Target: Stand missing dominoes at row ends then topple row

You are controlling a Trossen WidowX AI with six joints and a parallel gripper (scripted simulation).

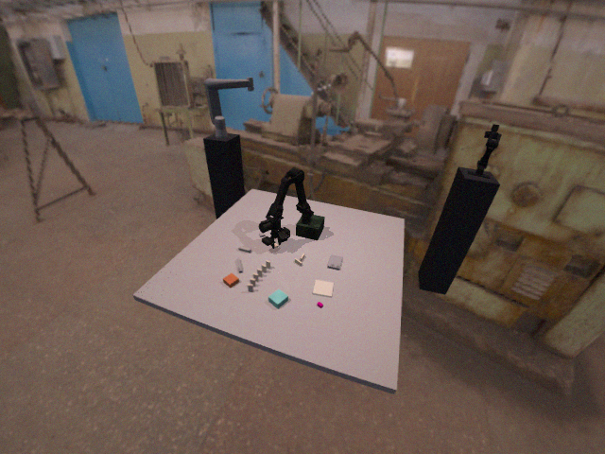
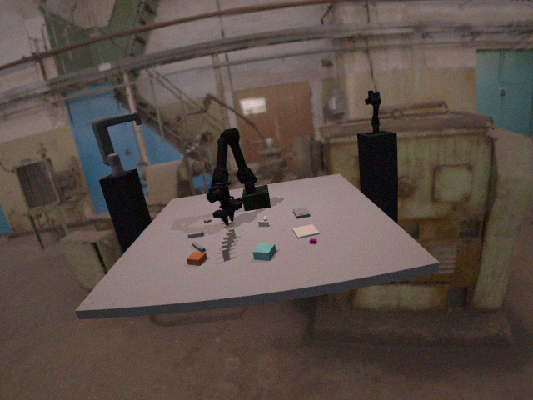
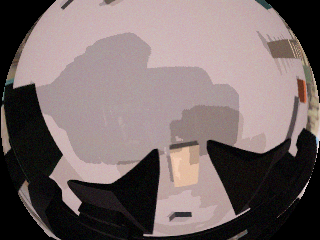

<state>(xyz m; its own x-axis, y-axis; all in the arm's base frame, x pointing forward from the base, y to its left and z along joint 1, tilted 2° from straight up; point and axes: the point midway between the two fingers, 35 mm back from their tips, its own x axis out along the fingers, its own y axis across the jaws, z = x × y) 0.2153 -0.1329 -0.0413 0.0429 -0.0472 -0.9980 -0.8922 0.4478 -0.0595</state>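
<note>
Domino (image 1: 276,243) (image 3: 185,165) lies between the half-open jaws (image 1: 274,244) (image 2: 227,221), which touch neither side.

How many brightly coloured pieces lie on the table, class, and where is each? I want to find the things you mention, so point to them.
3. In the top view, orange (image 1: 231,280) (image 2: 196,258) (image 3: 302,91) left of the domino row (image 1: 250,288) (image 2: 225,254) (image 3: 282,49), teal (image 1: 278,297) (image 2: 263,251) (image 3: 263,3) right of it, magenta (image 1: 319,305) (image 2: 312,241) near the cream tile (image 1: 323,288) (image 2: 306,230). The arm may hide others.

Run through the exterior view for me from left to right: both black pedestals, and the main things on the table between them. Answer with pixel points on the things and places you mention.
Left black pedestal (image 1: 224,170) (image 2: 124,207) → orange block (image 1: 231,280) (image 2: 196,258) (image 3: 301,90) → row of standing dominoes (image 1: 250,288) (image 2: 225,254) (image 3: 282,49) → teal block (image 1: 278,298) (image 2: 263,252) (image 3: 263,3) → flat cream slab (image 1: 323,288) (image 2: 306,231) → right black pedestal (image 1: 458,229) (image 2: 377,172).
</note>
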